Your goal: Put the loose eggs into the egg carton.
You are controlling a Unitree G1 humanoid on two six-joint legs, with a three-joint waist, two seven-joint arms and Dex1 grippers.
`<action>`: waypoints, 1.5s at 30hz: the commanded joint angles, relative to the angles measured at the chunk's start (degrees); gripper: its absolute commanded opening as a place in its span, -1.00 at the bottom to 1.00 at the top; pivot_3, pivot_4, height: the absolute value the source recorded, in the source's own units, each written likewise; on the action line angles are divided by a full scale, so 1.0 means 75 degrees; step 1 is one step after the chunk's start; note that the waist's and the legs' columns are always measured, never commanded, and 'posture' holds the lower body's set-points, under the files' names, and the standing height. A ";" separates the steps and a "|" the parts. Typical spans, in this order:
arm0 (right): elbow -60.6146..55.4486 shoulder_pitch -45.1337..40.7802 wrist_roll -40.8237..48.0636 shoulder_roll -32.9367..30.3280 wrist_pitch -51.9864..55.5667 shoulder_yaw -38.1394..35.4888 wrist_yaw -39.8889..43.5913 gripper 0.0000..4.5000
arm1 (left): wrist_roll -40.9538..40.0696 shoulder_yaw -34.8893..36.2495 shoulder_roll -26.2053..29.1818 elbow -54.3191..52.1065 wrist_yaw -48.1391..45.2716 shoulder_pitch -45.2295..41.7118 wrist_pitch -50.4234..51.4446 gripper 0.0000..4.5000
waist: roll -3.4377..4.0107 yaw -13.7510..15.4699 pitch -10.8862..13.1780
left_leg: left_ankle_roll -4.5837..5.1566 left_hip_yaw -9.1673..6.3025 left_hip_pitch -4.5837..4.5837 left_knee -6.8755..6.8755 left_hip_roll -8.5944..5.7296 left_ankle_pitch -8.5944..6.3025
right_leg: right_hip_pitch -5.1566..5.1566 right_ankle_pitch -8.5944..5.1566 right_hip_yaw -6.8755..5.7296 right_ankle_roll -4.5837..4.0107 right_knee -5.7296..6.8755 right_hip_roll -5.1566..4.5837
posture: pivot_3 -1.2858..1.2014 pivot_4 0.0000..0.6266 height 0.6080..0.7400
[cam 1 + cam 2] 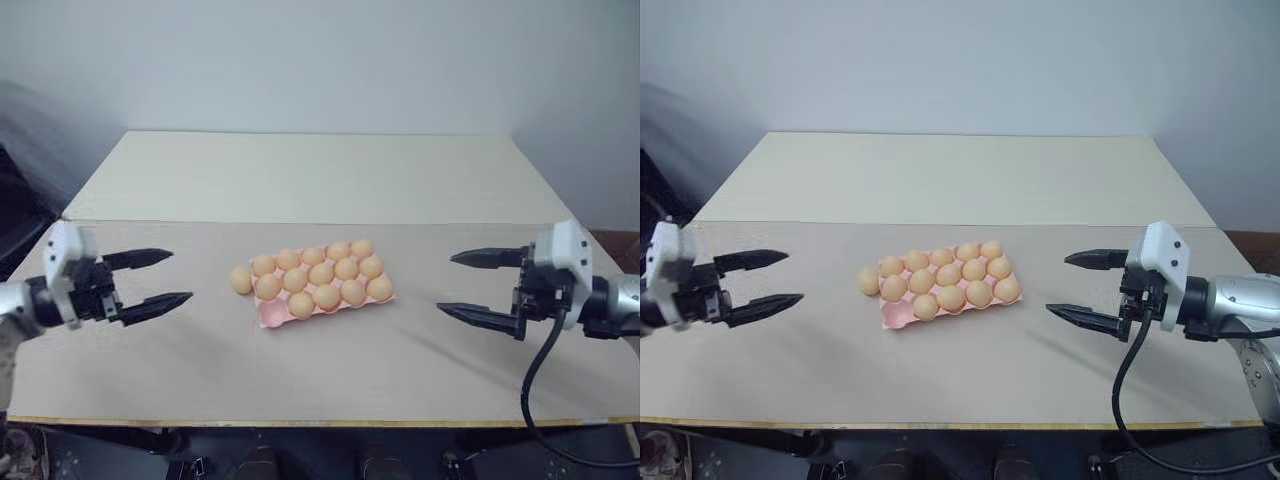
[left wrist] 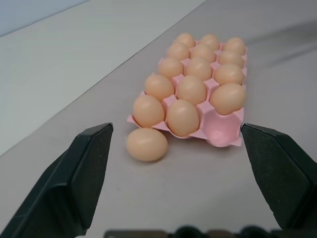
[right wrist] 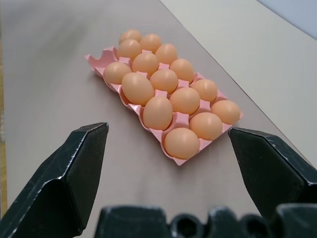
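The pink egg carton (image 1: 272, 316) lies mid-table with eggs in all its cups but the near-left corner cup (image 2: 222, 130). One loose egg (image 1: 240, 280) rests on the table against the carton's left end, seen also as the loose egg (image 2: 146, 144) in the left wrist view. My left gripper (image 1: 160, 279) hovers open and empty well left of that egg, pointing toward it. Off to the right of the carton (image 3: 101, 59), my right gripper (image 1: 468, 283) is open and empty, aimed at the carton.
The carton sits on a grey-brown mat (image 1: 420, 350) covering the near half of the pale table (image 1: 320, 170). The table's front edge (image 1: 320, 421) runs well below the grippers. A black cable (image 1: 535, 385) hangs from the right wrist.
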 commanded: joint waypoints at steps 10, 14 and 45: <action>0.0033 -0.0408 0.0031 -0.0122 -0.0084 0.0058 0.0179 1.00 | -0.0442 0.0640 -0.0036 -0.0914 0.0702 0.0672 0.0201 0.99 | 0.0000 -0.0025 0.0000 | 0.0000 0.0006 0.0007 -0.0002 0.0000 0.0000 | 0.0002 0.0000 0.0005 -0.0002 0.0000 0.0001 | 0.03 -0.52 1.00; 0.0033 -0.0475 0.0003 -0.0092 -0.0100 0.0131 0.0165 1.00 | -0.0056 -0.0078 -0.0172 -0.0396 0.0851 0.0176 -0.0145 0.99 | 0.0000 0.0006 0.0000 | 0.0000 0.0006 0.0006 -0.0003 -0.0001 0.0000 | 0.0002 0.0000 0.0005 -0.0001 -0.0001 0.0001 | 0.03 -0.52 1.00; -0.1208 0.0775 0.0515 -0.0210 0.0474 -0.1343 -0.0401 1.00 | 0.4141 -0.4289 -0.2535 0.9197 -0.0385 -0.5702 -0.6358 0.99 | -0.0002 0.0134 -0.0001 | 0.0002 -0.0001 -0.0022 0.0005 -0.0015 0.0000 | -0.0013 0.0004 0.0003 0.0001 -0.0001 0.0002 | 0.03 -0.52 1.00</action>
